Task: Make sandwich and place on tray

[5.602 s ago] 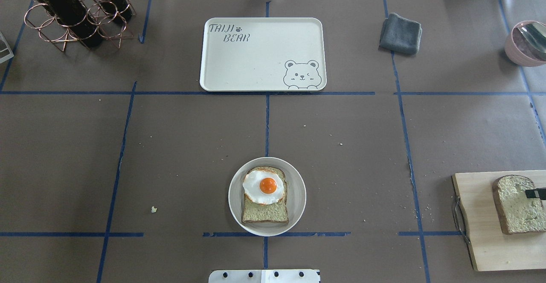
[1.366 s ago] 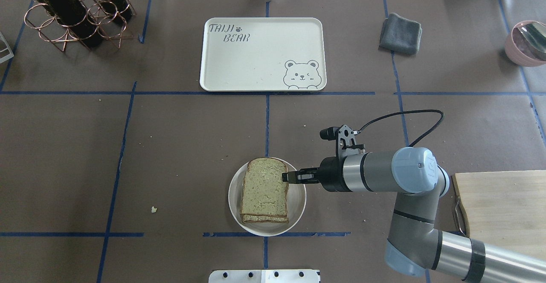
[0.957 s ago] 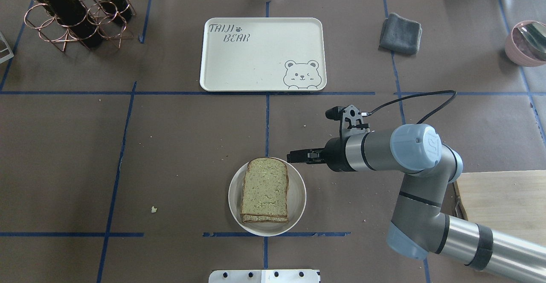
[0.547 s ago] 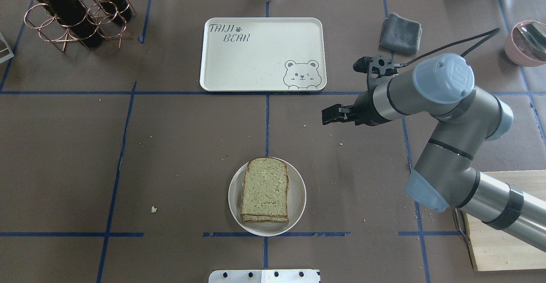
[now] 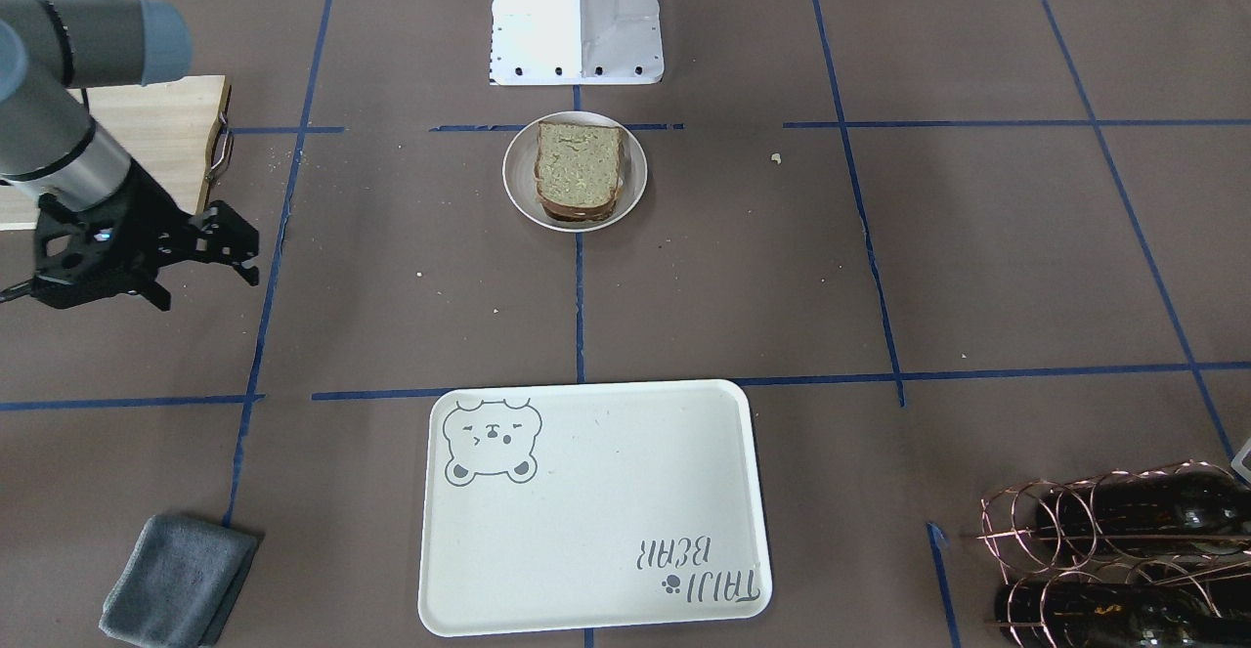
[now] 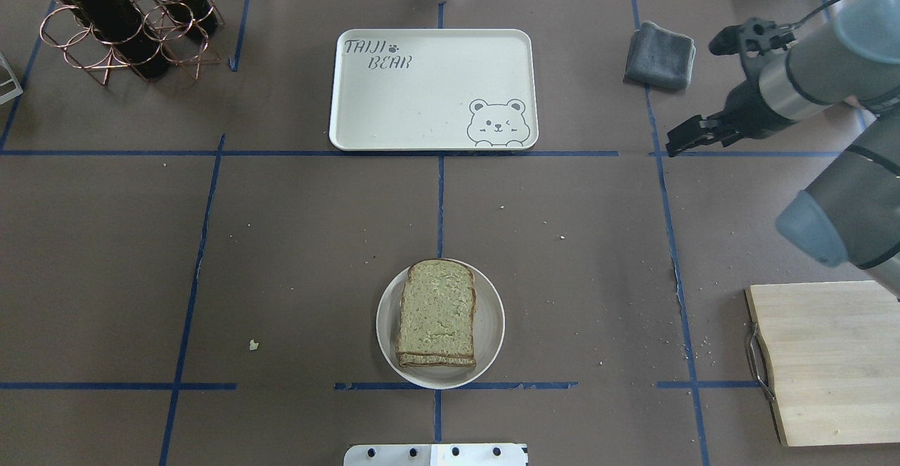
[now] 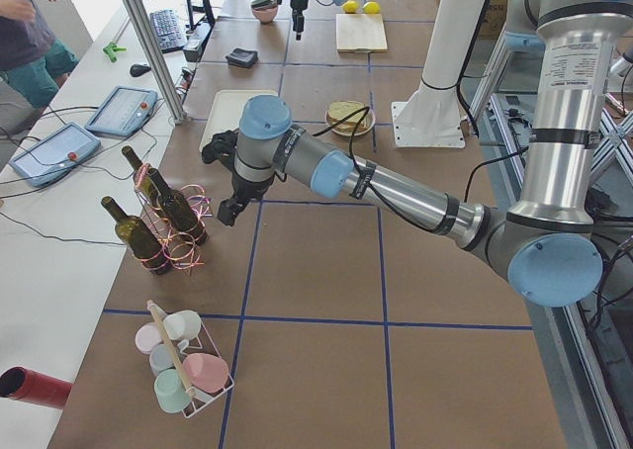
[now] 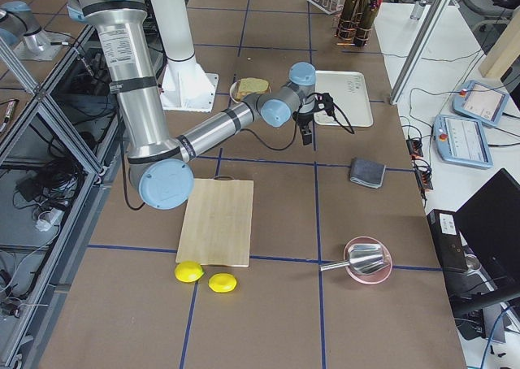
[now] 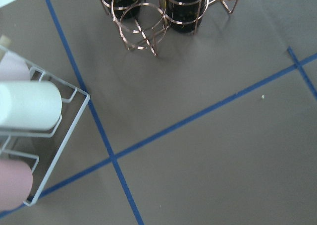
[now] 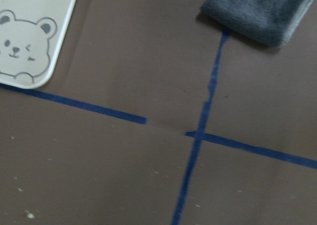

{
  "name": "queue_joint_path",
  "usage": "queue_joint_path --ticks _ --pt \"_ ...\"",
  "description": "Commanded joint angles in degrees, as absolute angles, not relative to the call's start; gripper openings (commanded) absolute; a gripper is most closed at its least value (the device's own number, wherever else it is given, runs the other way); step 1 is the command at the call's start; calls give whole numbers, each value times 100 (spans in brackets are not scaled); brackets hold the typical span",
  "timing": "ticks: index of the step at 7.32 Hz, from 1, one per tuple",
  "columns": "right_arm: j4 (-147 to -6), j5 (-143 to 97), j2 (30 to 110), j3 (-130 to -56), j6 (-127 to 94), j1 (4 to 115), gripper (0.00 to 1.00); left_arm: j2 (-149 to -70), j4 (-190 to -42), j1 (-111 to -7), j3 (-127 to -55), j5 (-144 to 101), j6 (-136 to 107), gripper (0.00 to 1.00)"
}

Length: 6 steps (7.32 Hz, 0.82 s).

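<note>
The sandwich [image 6: 436, 322], a pale top slice over a dark-crusted lower one, sits on the plate [image 6: 387, 325], well apart from the right gripper [image 5: 249, 257]. Its jaws are open and empty. The tray [image 6: 432, 86] lies to their left. Only the left side view shows the left gripper [image 7: 227, 212], and I cannot tell how its jaws stand.

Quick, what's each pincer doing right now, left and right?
Left pincer: cannot be told, seen only from the side view.
Right pincer: open, holding nothing.
</note>
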<state>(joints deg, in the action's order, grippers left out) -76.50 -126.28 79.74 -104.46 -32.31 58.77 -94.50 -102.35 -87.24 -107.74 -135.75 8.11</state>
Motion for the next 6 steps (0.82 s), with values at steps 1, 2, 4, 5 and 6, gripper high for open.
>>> queue_joint_path --ticks 1,2,4,5,6 --pt "-7978 -13296 8917 -10450 -1143 7254 100 -9580 -11492 -8588 -10696 -14250 -1137 100" --pt "-8189 -13289 9278 -10476 -368 7669 100 -9624 -11705 -8030 -10896 -14282 -1943 100" --pt "-8306 -13027 10182 -10477 540 8487 100 -9946 -12146 -6415 -11372 -13729 -2876 100" --pt "-8314 -13017 10404 -10468 736 8734 100 -10210 -12129 -5685 -11408 -13624 -4023 100" --pt "-8471 -13034 10415 -10459 738 8936 100 -10222 -12112 -5008 -11426 -13118 -4286 100"
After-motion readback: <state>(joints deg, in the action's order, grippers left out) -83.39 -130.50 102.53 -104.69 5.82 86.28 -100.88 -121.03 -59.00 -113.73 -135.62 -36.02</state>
